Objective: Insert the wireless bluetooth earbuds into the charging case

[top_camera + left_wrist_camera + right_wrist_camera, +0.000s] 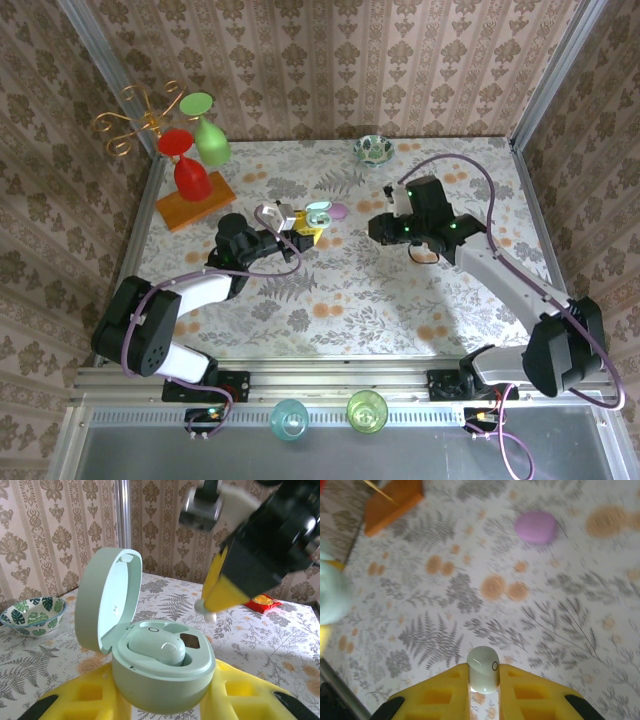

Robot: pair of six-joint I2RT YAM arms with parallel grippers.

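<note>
Watching my left gripper (303,236) clamped on the open mint charging case (160,677), one pale earbud (157,650) seated inside, right gripper (483,682) at its 3 o'clock, pinched together on a whitish earbud (483,667).

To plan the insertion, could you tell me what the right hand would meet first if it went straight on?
Probably the bare floral table, not the open mint case off to its left; depth is unclear.

Open mint case (318,212) in L gripper (304,236), lilac case (338,211) beside
</note>
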